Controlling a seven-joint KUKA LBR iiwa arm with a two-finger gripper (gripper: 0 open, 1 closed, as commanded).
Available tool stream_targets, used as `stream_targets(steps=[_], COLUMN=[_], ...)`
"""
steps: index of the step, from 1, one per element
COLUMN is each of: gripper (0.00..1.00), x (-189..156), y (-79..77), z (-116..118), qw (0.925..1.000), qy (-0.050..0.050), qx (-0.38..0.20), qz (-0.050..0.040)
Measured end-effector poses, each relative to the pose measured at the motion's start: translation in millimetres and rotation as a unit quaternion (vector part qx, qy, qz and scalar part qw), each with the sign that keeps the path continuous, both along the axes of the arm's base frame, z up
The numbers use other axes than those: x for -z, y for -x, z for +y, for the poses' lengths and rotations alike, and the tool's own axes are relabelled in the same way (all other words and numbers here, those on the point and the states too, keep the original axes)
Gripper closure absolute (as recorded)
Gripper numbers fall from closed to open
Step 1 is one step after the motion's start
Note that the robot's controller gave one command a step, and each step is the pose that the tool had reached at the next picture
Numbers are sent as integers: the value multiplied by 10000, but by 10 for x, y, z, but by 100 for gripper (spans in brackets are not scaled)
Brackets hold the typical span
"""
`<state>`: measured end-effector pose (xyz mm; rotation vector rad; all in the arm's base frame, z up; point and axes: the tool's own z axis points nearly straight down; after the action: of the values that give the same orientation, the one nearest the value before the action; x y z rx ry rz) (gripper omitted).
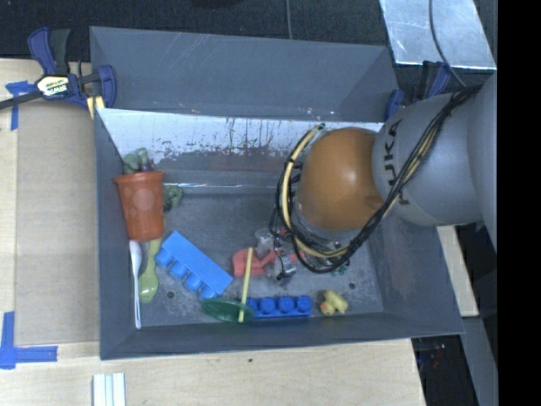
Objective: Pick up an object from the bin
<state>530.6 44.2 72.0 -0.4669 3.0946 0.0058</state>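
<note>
The small red piece [247, 263] lay on the bin floor, just left of the middle and toward the near wall. It was a flat-looking lump of uneven outline, and a thin yellow stick [246, 289] ran down from its near edge. The gripper [275, 256] was low over the floor just to the right of it, under the arm's rounded orange cover [336, 189]. Whether the gripper was wide or narrow could not be told, nor whether it touched the red piece.

Near the front wall lay a long blue brick [281, 306], a dark green thing [221, 310] at the stick's lower end, and a small yellow thing [332, 303]. A larger blue block [191, 265] sat tilted to the left. Farther left, an orange cup [141, 203] lay by the wall, with a pale green spoon [149, 279] below it.

The bin [254, 74] was grey metal. Its floor was scuffed, and its back wall was streaked with rust-coloured marks [228, 138]. Beyond the far rim the ground was dark.
</note>
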Motion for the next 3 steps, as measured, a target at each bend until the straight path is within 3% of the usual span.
stream_targets(steps=[1, 2, 3], gripper=[100, 100, 100], x=[-2, -649, -558], y=[0, 47, -289], z=[0, -21, -35], qw=[10000, 9997, 10000], qy=[0, 8, 3], qx=[-1, -253, -68], qz=[0, 42, -21])
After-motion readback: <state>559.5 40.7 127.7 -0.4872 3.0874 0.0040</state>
